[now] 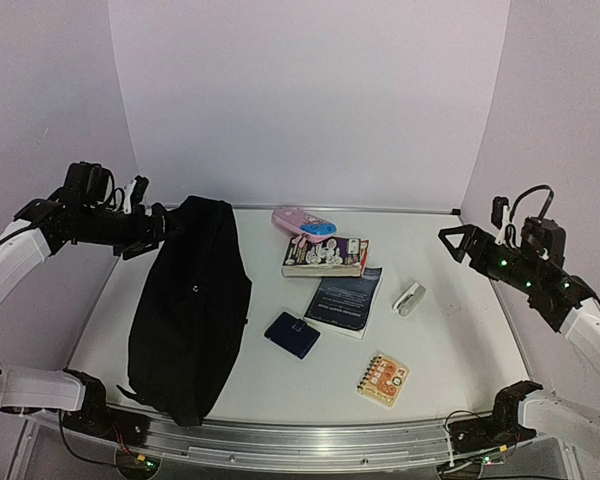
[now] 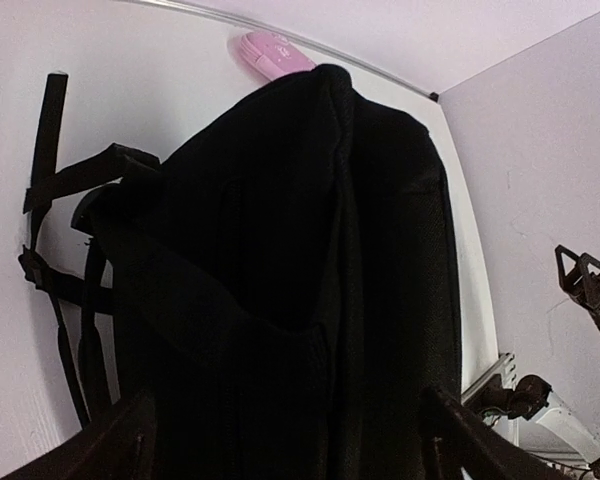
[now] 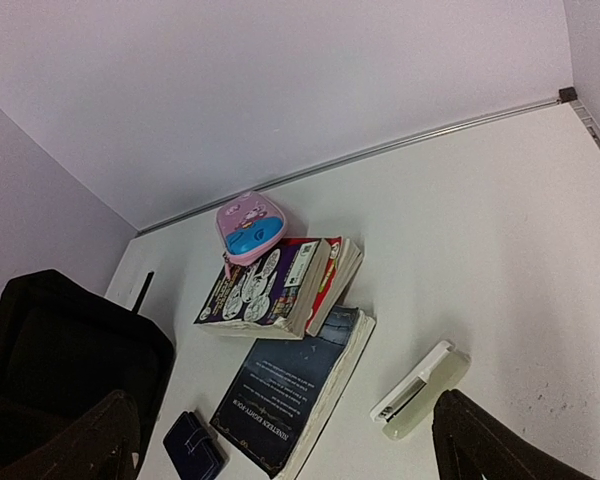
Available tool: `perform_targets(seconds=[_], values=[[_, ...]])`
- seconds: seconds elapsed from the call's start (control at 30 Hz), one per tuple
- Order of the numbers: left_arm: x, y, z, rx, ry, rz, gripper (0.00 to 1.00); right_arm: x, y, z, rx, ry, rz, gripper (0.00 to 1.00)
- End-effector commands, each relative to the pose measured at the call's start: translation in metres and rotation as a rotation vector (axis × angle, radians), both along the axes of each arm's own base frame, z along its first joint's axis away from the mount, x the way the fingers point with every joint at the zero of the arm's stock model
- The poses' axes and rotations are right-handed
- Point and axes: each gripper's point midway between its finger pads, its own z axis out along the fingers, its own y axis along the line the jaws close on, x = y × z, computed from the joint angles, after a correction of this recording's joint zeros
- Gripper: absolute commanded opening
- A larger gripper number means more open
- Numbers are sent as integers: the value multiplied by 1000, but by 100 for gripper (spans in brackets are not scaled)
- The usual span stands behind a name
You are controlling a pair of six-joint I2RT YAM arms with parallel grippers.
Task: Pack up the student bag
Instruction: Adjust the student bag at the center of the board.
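The student bag point(image 1: 190, 300), a large black backpack, lies flat on the left of the table with its top toward the back wall. My left gripper point(image 1: 155, 230) hovers at the bag's far top end. In the left wrist view the bag point(image 2: 300, 250) fills the frame, and the left gripper point(image 2: 288, 400) stands open, its fingers wide apart on either side of the fabric. My right gripper point(image 1: 452, 240) hangs open in the air at the right. In its wrist view, the right gripper point(image 3: 285, 400) holds nothing and the bag point(image 3: 60, 360) shows at the left.
A pink pouch point(image 1: 303, 222) leans on a stack of two thick books point(image 1: 325, 257). In front of them lie a dark book point(image 1: 345, 300), a dark-blue wallet point(image 1: 292, 334), a white stapler point(image 1: 410, 298) and a small spiral notebook point(image 1: 383, 379). Walls close the back and sides.
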Motion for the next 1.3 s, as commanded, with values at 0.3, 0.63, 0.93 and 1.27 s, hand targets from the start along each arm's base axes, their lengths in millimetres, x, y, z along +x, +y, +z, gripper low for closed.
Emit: perform_targets(seconds=[0.3, 0.63, 0.93, 1.27], values=[[35, -8, 40, 61, -164, 87, 0, 1, -1, -21, -26, 41, -7, 98], [71, 55, 112, -15, -295, 585, 0, 18, 17, -14, -14, 67, 9, 95], [83, 67, 82, -130, -203, 768, 0, 7, 112, 4, -30, 15, 140, 92], [80, 86, 58, -43, -177, 828, 0, -68, 326, 20, -182, -137, 368, 86]])
